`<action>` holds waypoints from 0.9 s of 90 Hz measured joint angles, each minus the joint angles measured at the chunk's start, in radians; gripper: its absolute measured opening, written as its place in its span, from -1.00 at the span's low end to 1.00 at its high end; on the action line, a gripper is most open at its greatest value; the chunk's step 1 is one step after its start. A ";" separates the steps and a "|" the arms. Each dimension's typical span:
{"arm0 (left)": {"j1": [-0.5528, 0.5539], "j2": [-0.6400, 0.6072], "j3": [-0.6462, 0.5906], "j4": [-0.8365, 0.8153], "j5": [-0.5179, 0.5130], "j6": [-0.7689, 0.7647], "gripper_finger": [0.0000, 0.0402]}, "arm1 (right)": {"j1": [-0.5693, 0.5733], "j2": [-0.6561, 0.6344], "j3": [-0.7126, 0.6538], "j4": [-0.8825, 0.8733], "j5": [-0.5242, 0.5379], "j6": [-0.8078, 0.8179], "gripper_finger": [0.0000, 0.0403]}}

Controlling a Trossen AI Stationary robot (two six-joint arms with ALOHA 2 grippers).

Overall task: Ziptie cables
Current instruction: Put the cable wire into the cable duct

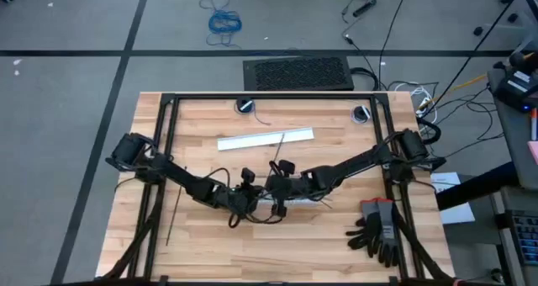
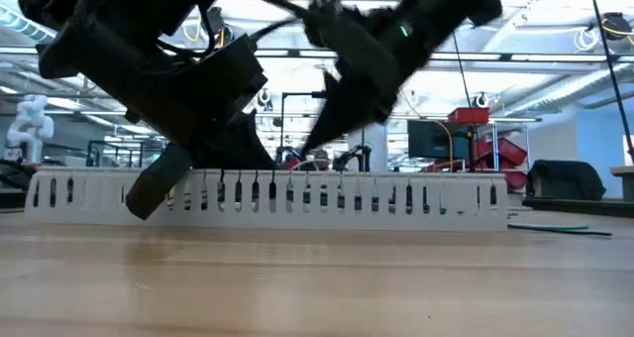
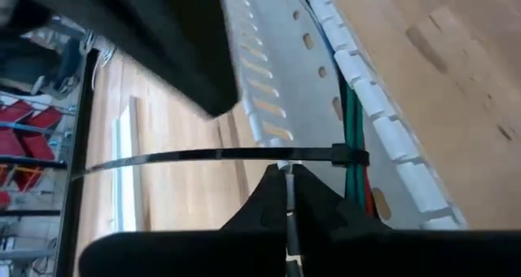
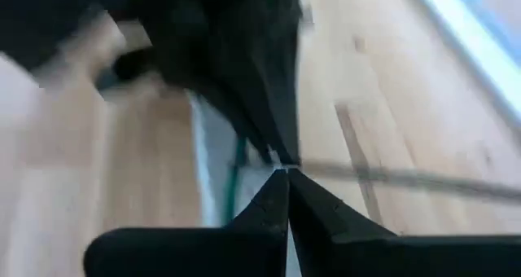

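The cables [image 3: 352,183], green and reddish wires, lie in the white slotted duct [image 3: 391,138] at mid-table. A black ziptie [image 3: 203,156] is looped round them. Its head [image 3: 350,156] sits at the duct wall, and its tail [image 1: 278,151] points toward the far edge. My left gripper [image 3: 286,169] is shut, its tips just short of the strap near the head. My right gripper [image 4: 286,173] is shut too and comes from the right. In its blurred wrist view its tips meet the strap [image 4: 407,179]. Both grippers stand tip to tip over the duct [image 1: 267,193]. My left gripper has its shut fingertips [image 3: 273,175] right beside the ziptie's strap, a short way from the head; a pale sliver of duct shows between, and I cannot tell whether they touch. My right gripper has its shut fingertips [image 4: 277,183] lined up with the strap where it nears the cables; blur hides whether they pinch it.
A flat white strip [image 1: 265,140] lies beyond the grippers. A loose ziptie [image 1: 172,212] lies at the left and black gloves [image 1: 378,227] at the near right. Black frame bars [image 1: 269,97] border the wooden table, with two round fittings [image 1: 245,106] near the far bar.
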 joint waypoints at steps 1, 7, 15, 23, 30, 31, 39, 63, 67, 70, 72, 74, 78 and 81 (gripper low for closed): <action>0.000 0.000 0.000 0.000 -0.001 -0.007 -0.98 | 0.000 0.002 0.002 0.003 0.003 0.006 -1.00; 0.002 0.000 0.000 -0.001 -0.004 -0.035 -0.98 | 0.005 0.022 0.006 0.017 0.045 0.041 -1.00; 0.003 0.000 0.000 -0.001 -0.009 -0.050 -0.98 | 0.010 0.047 0.006 0.013 0.079 0.068 -1.00; 0.003 0.000 0.001 -0.001 -0.011 -0.051 -0.98 | 0.011 0.060 0.009 0.027 0.084 0.075 -1.00; 0.003 0.000 0.001 -0.002 -0.011 -0.053 -0.98 | 0.010 0.071 0.009 0.032 0.087 0.083 -1.00; 0.003 0.000 0.001 -0.002 -0.011 -0.053 -0.98 | 0.010 0.071 0.009 0.032 0.088 0.083 -1.00; 0.003 0.000 0.001 -0.003 -0.011 -0.052 -0.98 | 0.010 0.072 0.009 0.043 0.102 0.082 -1.00; 0.003 0.000 0.002 -0.003 -0.014 -0.052 -0.98 | 0.002 0.080 0.010 0.105 0.109 0.060 -1.00; 0.003 0.000 0.002 -0.003 -0.014 -0.052 -0.98 | -0.001 0.089 0.010 0.113 0.108 0.060 -1.00; 0.003 0.000 0.002 -0.003 -0.014 -0.052 -0.98 | -0.005 0.093 0.011 0.109 0.105 0.060 -1.00; 0.003 0.000 0.002 -0.003 -0.014 -0.052 -0.98 | -0.006 0.095 0.010 0.101 0.102 0.061 -1.00; 0.003 0.000 0.002 -0.003 -0.014 -0.052 -0.98 | -0.006 0.100 0.010 0.098 0.101 0.063 -1.00; 0.003 0.000 0.002 -0.003 -0.015 -0.052 -0.98 | -0.007 0.106 0.011 0.102 0.100 0.070 -1.00; 0.003 0.000 0.002 -0.003 -0.015 -0.052 -0.98 | -0.007 0.107 0.011 0.087 0.098 0.078 -1.00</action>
